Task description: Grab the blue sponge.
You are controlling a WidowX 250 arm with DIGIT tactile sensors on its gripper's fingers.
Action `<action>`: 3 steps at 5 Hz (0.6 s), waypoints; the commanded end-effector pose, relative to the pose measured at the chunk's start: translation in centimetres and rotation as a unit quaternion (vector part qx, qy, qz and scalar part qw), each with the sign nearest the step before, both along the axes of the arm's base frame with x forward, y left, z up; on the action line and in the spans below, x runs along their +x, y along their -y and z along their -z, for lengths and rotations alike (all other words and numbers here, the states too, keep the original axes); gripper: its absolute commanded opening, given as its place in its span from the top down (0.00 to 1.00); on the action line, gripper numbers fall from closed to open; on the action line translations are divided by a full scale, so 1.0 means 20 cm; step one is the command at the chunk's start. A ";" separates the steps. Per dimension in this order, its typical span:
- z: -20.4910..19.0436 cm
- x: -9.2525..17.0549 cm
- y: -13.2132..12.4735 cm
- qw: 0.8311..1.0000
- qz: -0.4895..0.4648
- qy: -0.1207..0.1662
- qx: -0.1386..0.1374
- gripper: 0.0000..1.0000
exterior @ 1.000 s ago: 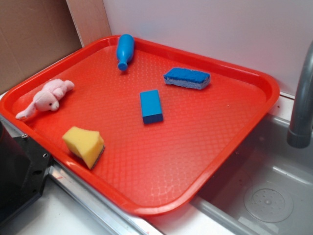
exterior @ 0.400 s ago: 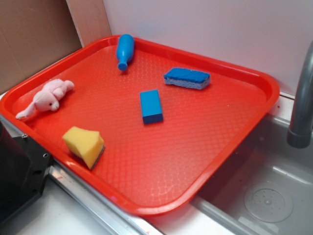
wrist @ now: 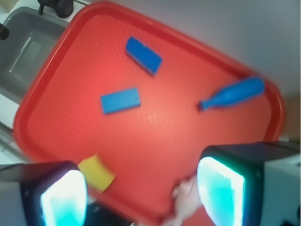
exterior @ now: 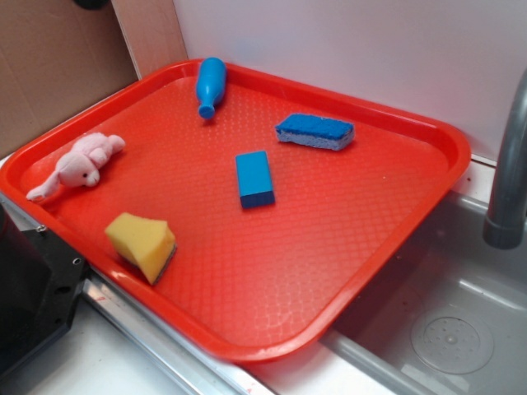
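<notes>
Exterior view shows the blue sponge [exterior: 315,132] lying flat toward the far right of the red tray [exterior: 272,317], well apart from everything else on it. Nearer the middle sits a smooth blue block [exterior: 254,178], a blue bottle [exterior: 209,85] lies at the far rim, a pink plush toy [exterior: 76,164] rests on the left side, and a yellow sponge [exterior: 142,244] lies near the front-left edge. A grey sink [exterior: 449,329] and its tap [exterior: 509,164] stand to the right.

From the wrist camera the gripper [wrist: 141,190] hangs high above the tray, its two fingers [wrist: 63,197] spread wide with nothing between them; the picture is blurred, so finer detail is hard to read.

As a judgement, the sponge should be light and soft, giving under pressure, with a rough porous top that grips well. Its long sides look like the best hold: pinch across the narrow width at mid-length, low enough to catch the pale bottom layer too.
</notes>
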State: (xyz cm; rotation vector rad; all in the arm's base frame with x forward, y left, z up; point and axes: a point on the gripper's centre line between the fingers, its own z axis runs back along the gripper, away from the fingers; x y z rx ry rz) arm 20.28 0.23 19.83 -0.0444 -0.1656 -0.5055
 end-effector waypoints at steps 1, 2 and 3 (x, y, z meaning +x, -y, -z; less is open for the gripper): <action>0.08 0.32 0.08 0.995 0.075 0.066 0.026 0.00; 0.22 0.46 0.13 0.994 0.098 0.041 0.040 0.00; 0.36 0.58 0.19 0.992 0.122 0.028 0.035 0.00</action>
